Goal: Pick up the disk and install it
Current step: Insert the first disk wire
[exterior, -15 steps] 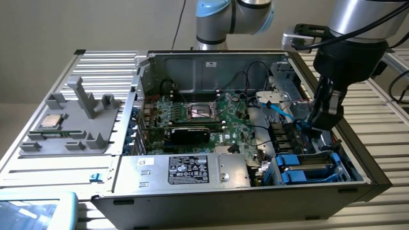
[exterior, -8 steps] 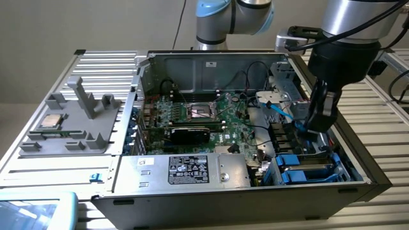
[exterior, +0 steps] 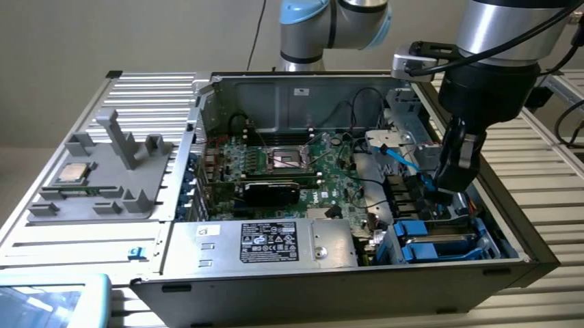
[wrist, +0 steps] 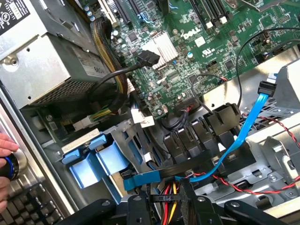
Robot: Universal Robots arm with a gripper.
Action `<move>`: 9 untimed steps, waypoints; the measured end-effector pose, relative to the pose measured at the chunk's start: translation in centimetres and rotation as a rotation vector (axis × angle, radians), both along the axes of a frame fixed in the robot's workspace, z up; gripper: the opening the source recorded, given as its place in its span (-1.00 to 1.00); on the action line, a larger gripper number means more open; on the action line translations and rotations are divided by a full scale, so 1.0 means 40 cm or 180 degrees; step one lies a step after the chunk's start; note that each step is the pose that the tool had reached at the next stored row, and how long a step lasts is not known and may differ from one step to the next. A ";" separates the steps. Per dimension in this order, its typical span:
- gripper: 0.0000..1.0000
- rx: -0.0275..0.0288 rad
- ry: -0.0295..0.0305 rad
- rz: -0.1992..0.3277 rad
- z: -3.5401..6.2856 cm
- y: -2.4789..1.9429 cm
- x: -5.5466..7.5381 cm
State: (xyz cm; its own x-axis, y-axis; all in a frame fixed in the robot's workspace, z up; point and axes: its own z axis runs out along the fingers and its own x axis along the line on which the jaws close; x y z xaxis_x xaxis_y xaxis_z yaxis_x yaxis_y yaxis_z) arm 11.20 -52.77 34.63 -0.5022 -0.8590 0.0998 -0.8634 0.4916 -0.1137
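Already done: the pick-up looks finished, and the placing seems largely made, judging by where the flat silver-grey disk (exterior: 436, 244) in its bright blue plastic carrier now lies.
Disk position: low in the metal drive bay (exterior: 497, 242) at the front corner of the open black-and-silver computer case (exterior: 273, 290), on the exterior view's right. It is near the large silver power supply box (exterior: 269, 240) with the black label.
Gripper: the black gripper (exterior: 453, 183) hangs inside the case just above the bay, among the cables. It appears clear of the disk and is not carrying it. Its fingers are partly apart.
Left to do: whether the disk is pushed fully home cannot be judged. A thin bright blue data cable (wrist: 243, 136) arcs loose over the bay, so the hookup looks unfinished.
Surroundings: the case stands on a slatted metal bench (exterior: 548, 225). On the exterior view's left, well apart from the bay, a grey plastic holder (exterior: 55, 208) carries a small square silver CPU chip (exterior: 71, 174).
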 end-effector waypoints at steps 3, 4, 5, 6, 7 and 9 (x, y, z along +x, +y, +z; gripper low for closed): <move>-0.29 0.0001 0.0000 0.0000 0.000 0.000 0.000; -0.26 0.0001 0.0000 0.0000 0.000 0.000 0.000; -0.15 0.0001 -0.0003 0.0000 0.002 0.000 0.000; -0.15 0.0001 -0.0008 0.0000 0.005 0.000 0.000; 0.00 0.0001 -0.0012 0.0000 0.008 0.000 0.000; 0.00 0.0001 -0.0037 -0.0001 0.015 0.001 0.000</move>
State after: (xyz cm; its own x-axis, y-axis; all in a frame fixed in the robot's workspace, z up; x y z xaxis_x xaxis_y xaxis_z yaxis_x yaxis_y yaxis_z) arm 11.20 -52.75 35.24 -0.5035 -0.8589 0.0936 -0.8619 0.4918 -0.1237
